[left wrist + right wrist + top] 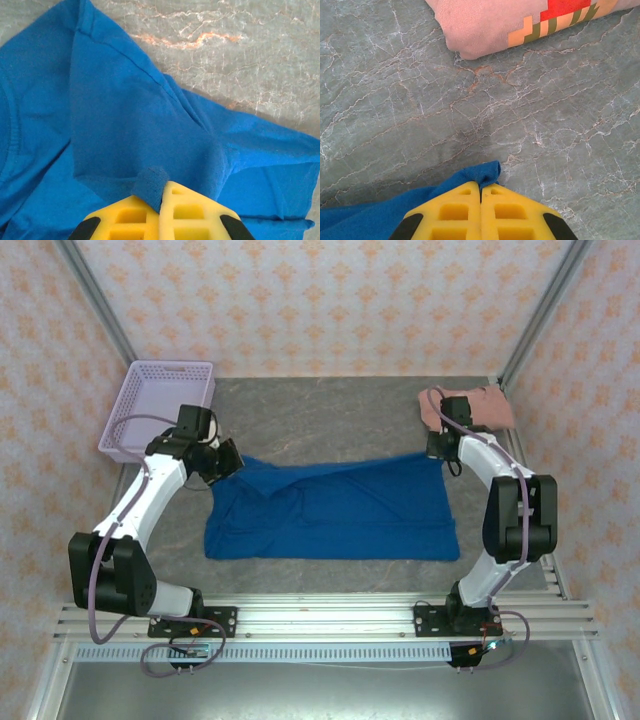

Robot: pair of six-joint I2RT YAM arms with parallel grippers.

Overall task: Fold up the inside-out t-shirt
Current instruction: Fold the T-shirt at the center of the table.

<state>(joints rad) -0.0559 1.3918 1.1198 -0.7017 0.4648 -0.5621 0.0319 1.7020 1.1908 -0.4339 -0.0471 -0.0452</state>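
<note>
The inside-out t-shirt, royal blue, lies spread across the middle of the grey table, wider than deep, with folds running along its back edge. My left gripper holds its back left corner; in the left wrist view the yellow fingers are shut on a pinched tuft of the blue t-shirt. My right gripper holds the back right corner; its yellow fingers are shut on a small blue tip of the t-shirt, held up above the stone surface.
A folded salmon-pink shirt with a red and orange print lies at the back right, close behind my right gripper. A lilac basket stands at the back left. A metal rail bounds the near edge.
</note>
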